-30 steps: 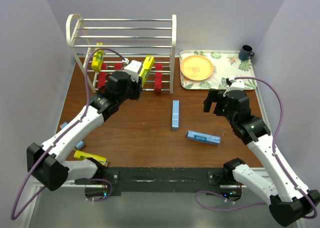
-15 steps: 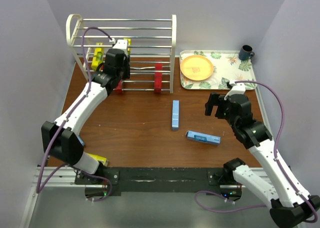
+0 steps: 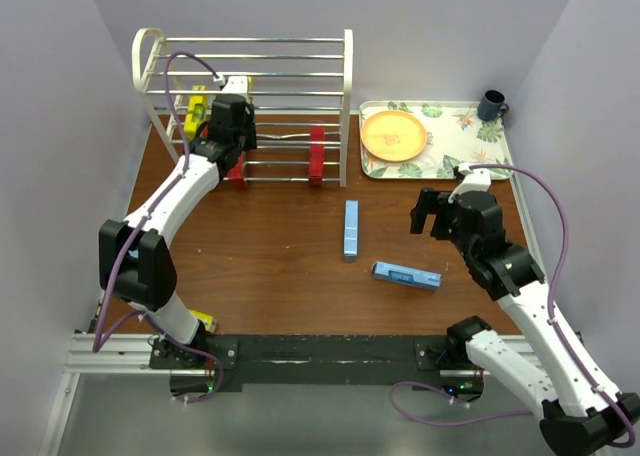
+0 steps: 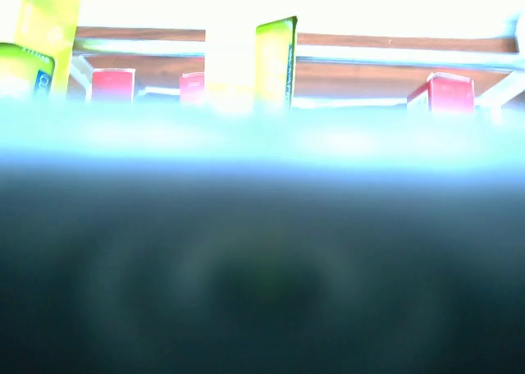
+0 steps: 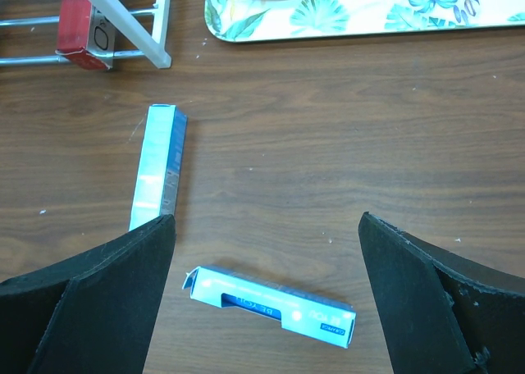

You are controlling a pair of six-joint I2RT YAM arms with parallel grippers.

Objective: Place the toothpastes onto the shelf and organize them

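At the shelf's (image 3: 347,96) left half, the left gripper (image 3: 238,88) is clamping a yellow toothpaste (image 4: 275,62) that is likely risking slipping between the bars on release, while the right gripper (image 5: 267,251) is hanging wide open above two blue toothpastes (image 5: 156,169) in front of the shelf.

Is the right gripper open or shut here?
Open. The right gripper has its fingers wide apart, holding nothing; a blue toothpaste lies flat on the table below.

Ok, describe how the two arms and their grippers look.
The left arm and right arm share a build: white shells with black joints. A purple cable loops loosely along each. The right gripper has broad, black, wedge-shaped fingers; the left gripper's fingers are not clear in any view.
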